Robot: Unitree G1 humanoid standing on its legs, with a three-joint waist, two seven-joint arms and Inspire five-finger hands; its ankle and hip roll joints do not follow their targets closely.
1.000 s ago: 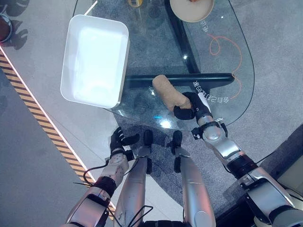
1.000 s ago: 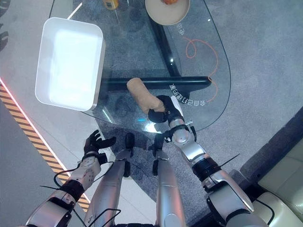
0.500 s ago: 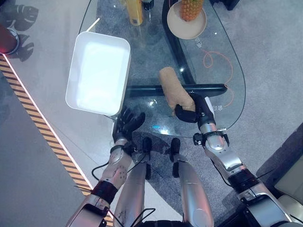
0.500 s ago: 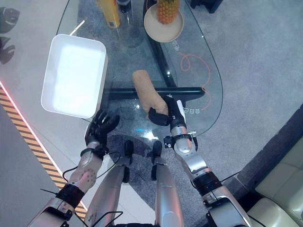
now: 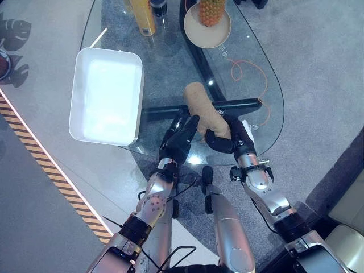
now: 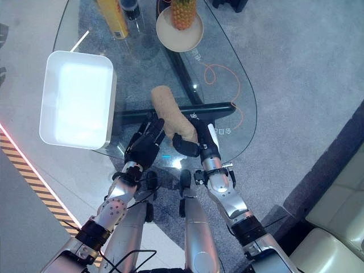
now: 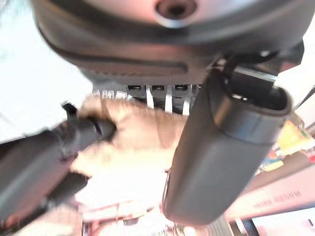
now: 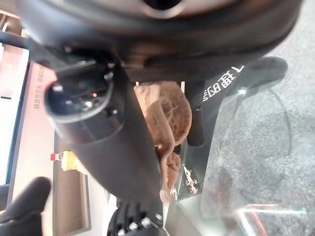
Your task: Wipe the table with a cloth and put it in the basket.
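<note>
A tan rolled cloth (image 5: 200, 105) is held up above the glass table (image 5: 250, 79), near its front edge. My right hand (image 5: 227, 139) is curled round the cloth's near end; the right wrist view shows the cloth (image 8: 170, 115) held against the thumb. My left hand (image 5: 179, 142) hovers with straight, spread fingers just left of the cloth, over the table's front edge. The white rectangular basket (image 5: 107, 95) stands on the table's left side, empty. In the left wrist view the cloth (image 7: 133, 142) shows past the thumb, with the right hand (image 7: 49, 152) on it.
A beige plate with a pineapple (image 5: 208, 23) stands at the far middle of the table. A yellow bottle (image 5: 142, 14) and a dark bottle are at the far left. A yellow-black striped floor line (image 5: 51, 176) runs on the left.
My left hand has risen from below the table edge to beside the cloth, fingers spread. The right hand stays on the cloth. The camera has shifted.
</note>
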